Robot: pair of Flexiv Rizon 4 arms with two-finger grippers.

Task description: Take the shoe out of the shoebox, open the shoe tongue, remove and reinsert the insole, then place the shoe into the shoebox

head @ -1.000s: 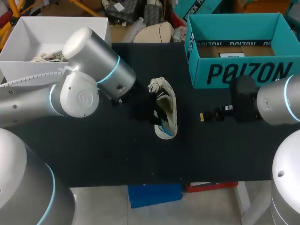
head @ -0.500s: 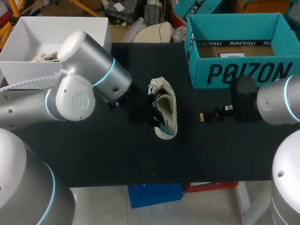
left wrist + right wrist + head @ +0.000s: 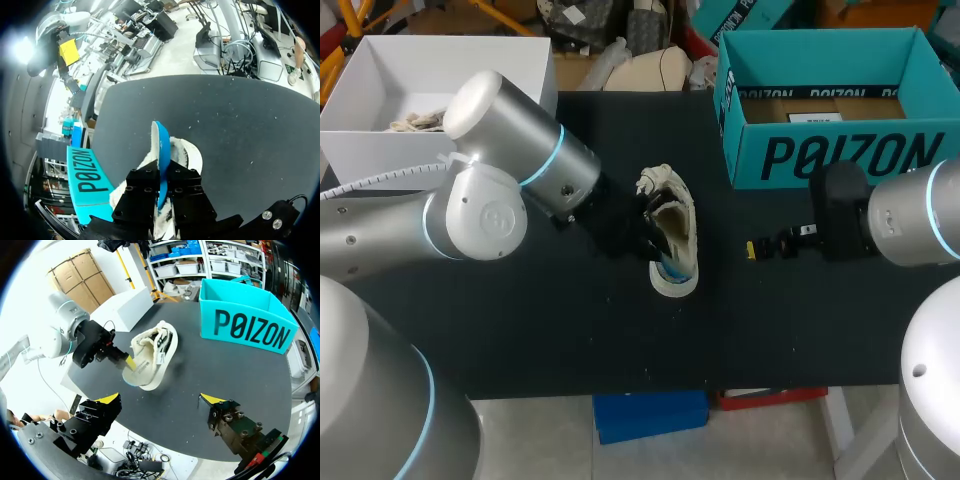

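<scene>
Shoe [image 3: 672,235] stands upright in the middle of the table [image 3: 520,330] in the head view, well apart from the teal shoebox [image 3: 830,150] at the far right. The left gripper [image 3: 650,240] is right at the shoe's opening, and the right gripper [image 3: 752,249] sits off to the shoe's right, not touching it. Left wrist cam: fingers pinched tight on the blue insole [image 3: 160,150], which stands on edge, poking up out of the shoe. Right wrist cam: jaws spread wide, shoe well ahead of them.
</scene>
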